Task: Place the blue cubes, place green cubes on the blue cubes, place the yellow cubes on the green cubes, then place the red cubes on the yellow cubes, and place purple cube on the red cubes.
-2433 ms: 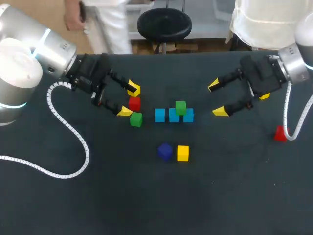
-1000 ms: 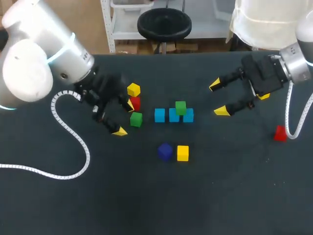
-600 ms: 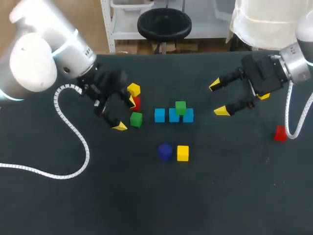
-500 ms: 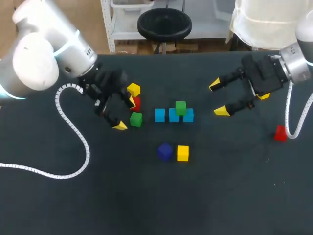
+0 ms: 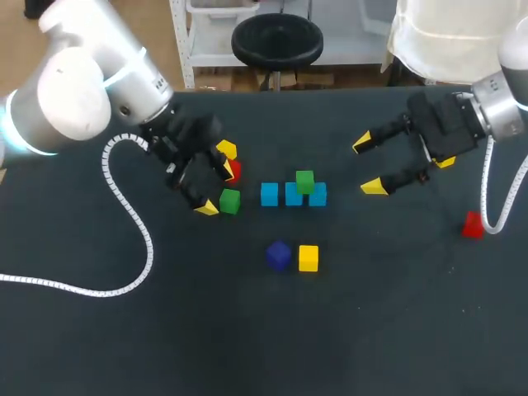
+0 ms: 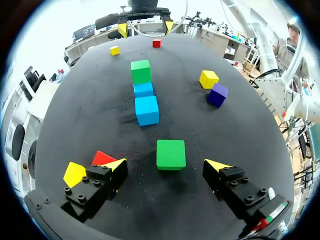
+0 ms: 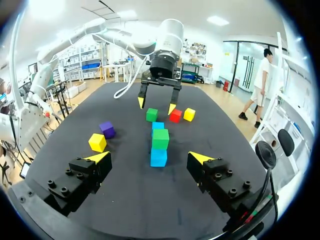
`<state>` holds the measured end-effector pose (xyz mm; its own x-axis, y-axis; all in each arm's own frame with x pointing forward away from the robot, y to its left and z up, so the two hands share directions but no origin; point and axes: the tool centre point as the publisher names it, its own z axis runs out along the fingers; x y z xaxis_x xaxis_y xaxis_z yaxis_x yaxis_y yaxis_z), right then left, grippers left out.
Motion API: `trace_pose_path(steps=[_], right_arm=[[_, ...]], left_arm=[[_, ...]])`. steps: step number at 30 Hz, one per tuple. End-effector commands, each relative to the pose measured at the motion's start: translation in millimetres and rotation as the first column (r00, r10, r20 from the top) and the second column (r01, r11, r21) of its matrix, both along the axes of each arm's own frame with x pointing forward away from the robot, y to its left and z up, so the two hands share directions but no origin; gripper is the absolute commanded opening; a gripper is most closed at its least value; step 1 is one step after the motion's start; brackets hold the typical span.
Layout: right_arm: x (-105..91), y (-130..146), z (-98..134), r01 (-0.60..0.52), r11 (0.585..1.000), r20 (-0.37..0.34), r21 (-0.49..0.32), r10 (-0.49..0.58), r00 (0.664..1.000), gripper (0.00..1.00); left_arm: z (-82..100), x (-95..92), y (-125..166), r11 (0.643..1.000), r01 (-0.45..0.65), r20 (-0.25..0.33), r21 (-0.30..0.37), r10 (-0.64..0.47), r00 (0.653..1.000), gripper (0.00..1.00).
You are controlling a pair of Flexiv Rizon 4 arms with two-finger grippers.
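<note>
Three blue cubes [image 5: 270, 195] lie in a row mid-table, with a green cube [image 5: 304, 181] on top of them. My left gripper [image 5: 215, 189] is open, and a loose green cube [image 6: 170, 154] sits on the table between its fingertips, untouched. A red cube [image 6: 102, 158] and a yellow cube [image 6: 74, 173] lie just beside one finger. A purple cube [image 5: 278, 255] and another yellow cube [image 5: 308, 257] sit nearer the front. My right gripper [image 5: 367, 165] hangs open and empty right of the row, whose nearest blue cube [image 7: 158, 157] lies ahead of it.
A second red cube [image 5: 472, 224] lies far right beside the right arm's cable. A third yellow cube [image 5: 446, 162] shows partly under the right gripper body. The left arm's white coiled cable [image 5: 124, 239] loops over the table's left side.
My left arm has swung right and turned its open gripper, bringing the fingers down around the loose green cube. The right arm and all cubes have stayed put, except the red cube by my left gripper, which has been nudged slightly right.
</note>
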<state>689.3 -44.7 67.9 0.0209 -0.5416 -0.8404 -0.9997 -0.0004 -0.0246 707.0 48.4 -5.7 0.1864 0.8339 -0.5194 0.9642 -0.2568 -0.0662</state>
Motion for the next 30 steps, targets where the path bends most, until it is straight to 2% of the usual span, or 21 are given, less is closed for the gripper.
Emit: trace_pose_path(steps=[1,11,12,13,14,15,26,28,30], right_arm=[[-0.3,0.0,0.0,0.0,1.0,0.001,0.001,0.0,1.0,1.0],[-0.3,0.0,0.0,0.0,1.0,0.001,0.001,0.0,1.0,1.0],[-0.3,0.0,0.0,0.0,1.0,0.001,0.001,0.0,1.0,1.0],[-0.3,0.0,0.0,0.0,1.0,0.001,0.001,0.0,1.0,1.0],[-0.3,0.0,0.0,0.0,1.0,0.001,0.001,0.0,1.0,1.0],[-0.3,0.0,0.0,0.0,1.0,0.001,0.001,0.0,1.0,1.0],[-0.3,0.0,0.0,0.0,1.0,0.001,0.001,0.0,1.0,1.0],[-0.3,0.0,0.0,0.0,1.0,0.001,0.001,0.0,1.0,1.0],[-0.3,0.0,0.0,0.0,1.0,0.001,0.001,0.0,1.0,1.0]], left_arm=[[-4.7,7.0,-4.9,1.0,0.024,-0.035,0.005,-0.024,0.999,1.0],[-6.2,-2.1,-3.4,1.0,0.002,-0.03,-0.002,-0.002,1.0,1.0],[-6.1,-2.4,-3.2,1.0,0.001,-0.029,-0.003,-0.001,1.0,0.94],[-6.1,-2.7,-3.2,1.0,-0.001,-0.028,-0.004,0.001,1.0,0.8],[-6.1,-2.8,-3.2,1.0,-0.003,-0.027,-0.005,0.003,1.0,0.72],[-6.0,-3.2,-3.5,1.0,-0.004,-0.027,-0.006,0.004,1.0,0.69],[-7.2,-6.0,-12.3,1.0,-0.004,-0.026,-0.02,0.003,1.0,0.65],[-6.7,-7.4,-14.1,1.0,0.003,-0.02,-0.023,-0.003,1.0,0.59],[-6.0,-9.6,-14.9,1.0,0.004,-0.016,-0.023,-0.005,1.0,0.24]])
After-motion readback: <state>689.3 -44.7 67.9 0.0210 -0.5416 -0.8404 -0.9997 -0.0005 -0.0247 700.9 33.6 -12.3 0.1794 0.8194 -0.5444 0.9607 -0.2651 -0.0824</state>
